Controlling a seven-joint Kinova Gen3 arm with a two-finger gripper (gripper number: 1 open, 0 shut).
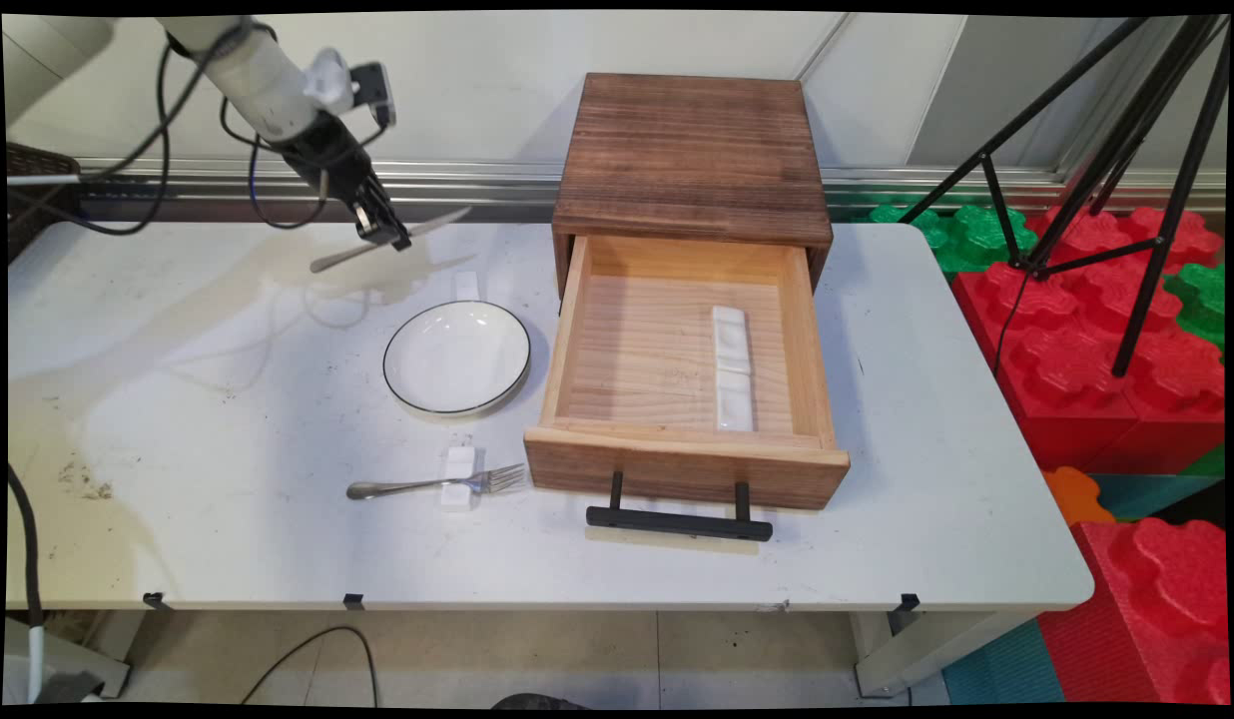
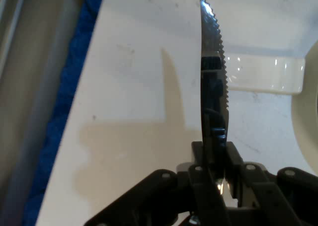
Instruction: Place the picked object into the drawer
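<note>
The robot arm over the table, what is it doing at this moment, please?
The arm's hand is shut on a table knife and holds it in the air above the far left part of the white table. Below it lie a small white rest and an empty white plate. Nearer the front, a fork lies across a second rest. To the right, a wooden drawer stands pulled open, with a long white rest inside.

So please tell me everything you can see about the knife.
The knife is a silver metal table knife with a serrated edge, clear in the hand view. The gripper is shut on it near its middle and holds it in the air above the table's far left part, roughly level. It touches nothing else.
</note>
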